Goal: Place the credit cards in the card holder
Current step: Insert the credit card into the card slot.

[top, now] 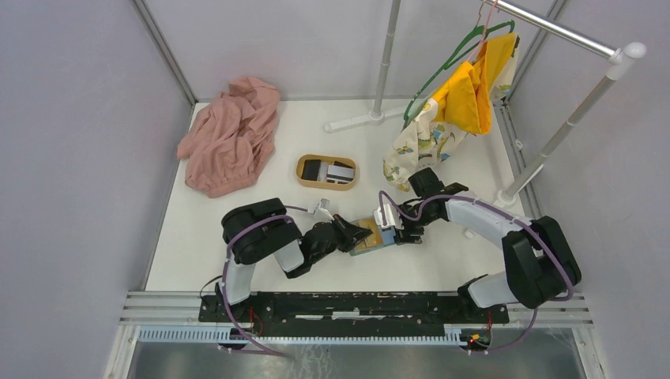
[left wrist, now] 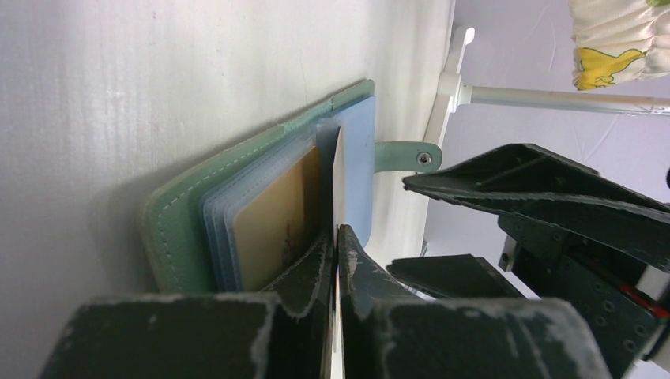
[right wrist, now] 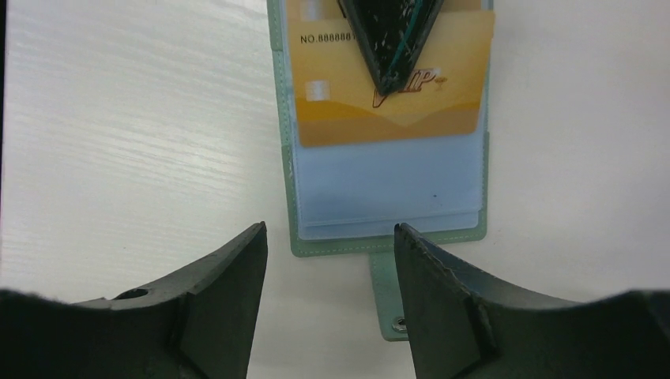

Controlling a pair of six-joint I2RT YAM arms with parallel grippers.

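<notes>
The card holder (top: 371, 237) lies open on the table between both arms, grey-green outside, with pale blue sleeves and a tan card in one slot (right wrist: 391, 95). My left gripper (left wrist: 335, 233) is shut on a thin pale credit card (left wrist: 337, 174), held edge-on with its far end among the holder's sleeves (left wrist: 237, 205). Its fingertips (right wrist: 387, 47) show over the tan card in the right wrist view. My right gripper (right wrist: 330, 229) is open and empty, its jaws above the holder's tab (right wrist: 391, 292). A black card (top: 312, 169) and a grey-white card (top: 341, 172) lie in the oval wooden tray (top: 325, 186).
A crumpled pink cloth (top: 231, 134) lies at the back left. A white clothes rack (top: 569, 118) stands at the back right with a yellow garment (top: 462, 91) on a green hanger. Its base bars (top: 363, 120) rest on the table, one behind and to the right of the tray, the other at the far right.
</notes>
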